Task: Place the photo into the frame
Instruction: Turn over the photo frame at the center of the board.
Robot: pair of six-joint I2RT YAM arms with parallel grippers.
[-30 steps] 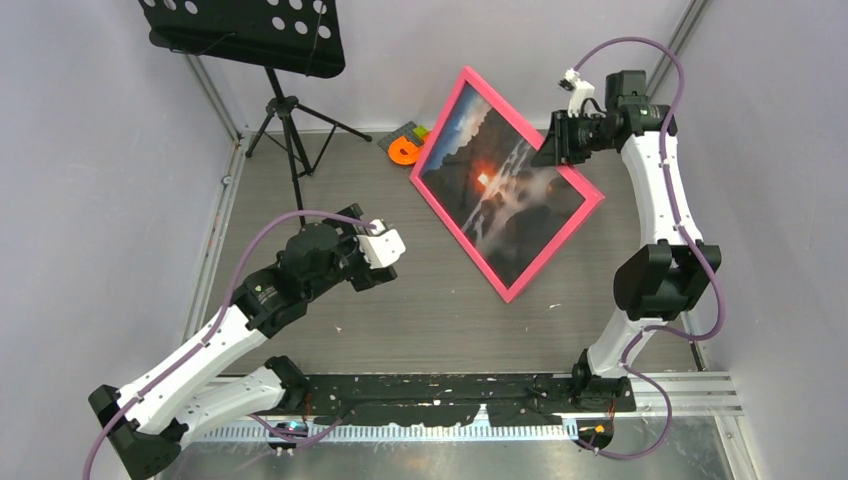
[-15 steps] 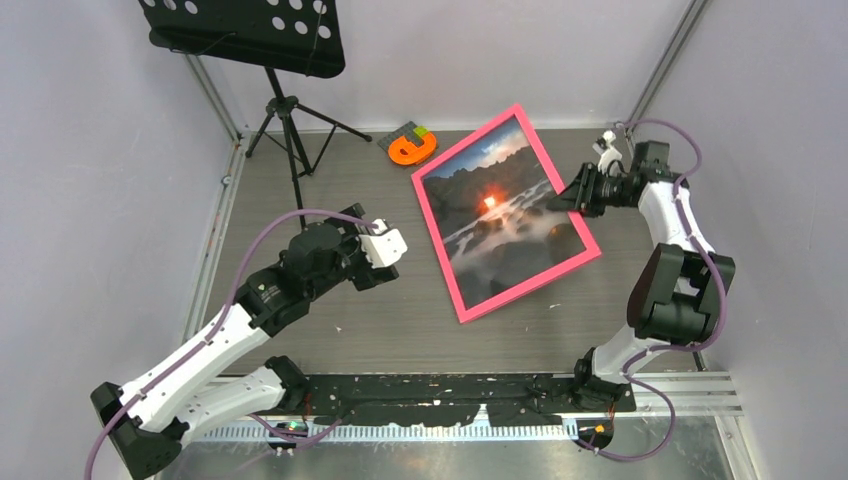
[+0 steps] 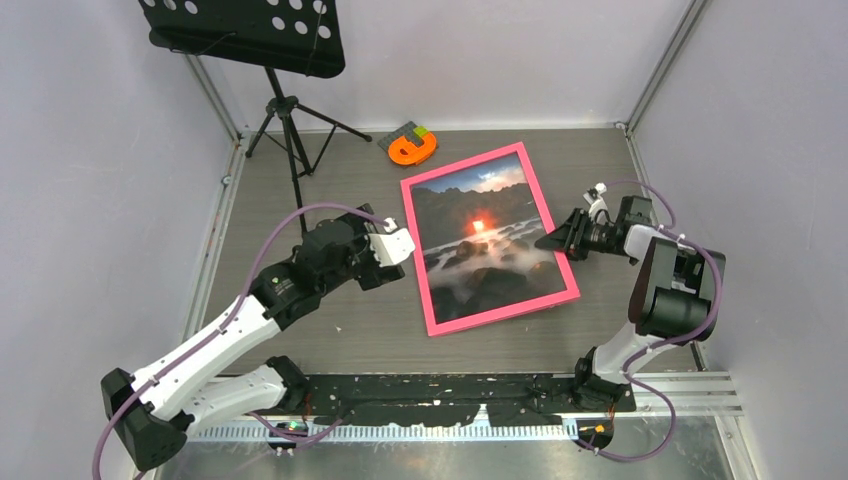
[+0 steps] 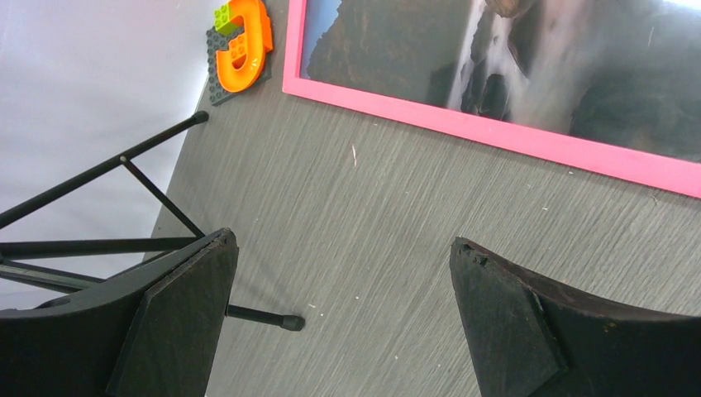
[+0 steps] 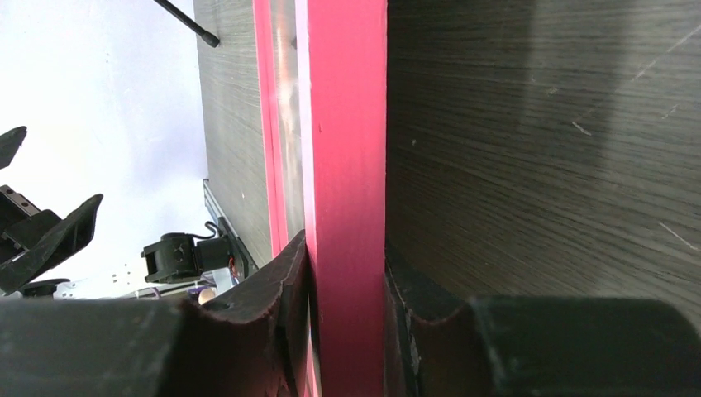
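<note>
The frame [image 3: 421,265] has a narrow pink border and lies nearly flat on the grey table. The sunset seascape photo [image 3: 480,245] shows inside it. My right gripper [image 3: 557,240] is shut on the frame's right edge; in the right wrist view both fingers clamp the pink bar [image 5: 345,207]. My left gripper [image 3: 398,247] is open and empty just left of the frame's left edge. In the left wrist view the pink border [image 4: 496,136] runs across the top, beyond my open fingers [image 4: 186,306].
A black music stand [image 3: 262,40] with tripod legs [image 3: 292,140] stands at the back left; one leg tip [image 4: 291,322] lies between my left fingers in the wrist view. An orange tape-like object on a grey brick plate [image 3: 410,146] sits behind the frame. Walls enclose the table.
The right gripper has lowered and swung the frame from a raised diagonal tilt down to nearly flat on the table, moving toward the near side. The left gripper has shifted slightly right toward the frame.
</note>
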